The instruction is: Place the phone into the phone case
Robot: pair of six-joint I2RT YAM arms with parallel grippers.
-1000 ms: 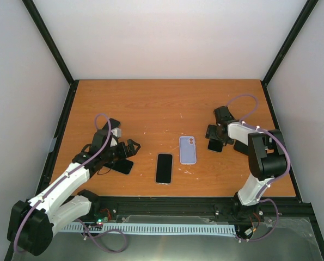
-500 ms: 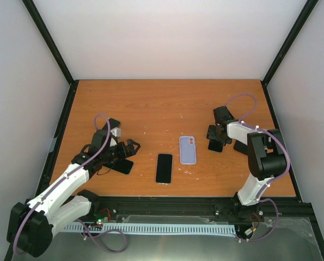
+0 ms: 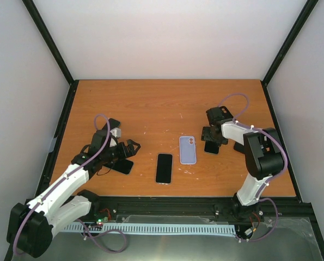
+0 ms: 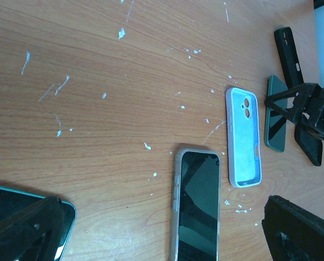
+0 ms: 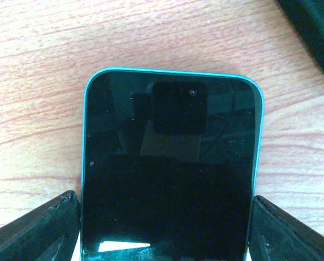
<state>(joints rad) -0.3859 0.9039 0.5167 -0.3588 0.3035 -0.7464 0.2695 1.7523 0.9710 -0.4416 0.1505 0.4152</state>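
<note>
A teal-edged dark phone (image 5: 171,157) lies screen-up on the table (image 3: 151,103), and the fingers (image 5: 36,228) of my right gripper (image 5: 164,217) press both of its long sides. It shows right of the empty light-blue phone case (image 3: 188,149) in the top view (image 3: 211,147). The case (image 4: 243,136) lies open side up. A grey-edged black phone (image 3: 163,168) lies left of the case; it also shows in the left wrist view (image 4: 197,206). My left gripper (image 3: 128,149) is open, raised over the table, with another teal phone (image 3: 121,166) beside it.
A black case (image 4: 287,49) lies at the right, behind my right gripper (image 4: 309,111); it also shows in the right wrist view (image 5: 314,27). Black frame posts and white walls enclose the table. White scuffs mark the wood.
My right gripper has shifted a little left toward the blue case, and the teal-edged phone has moved with it. The left arm has not moved.
</note>
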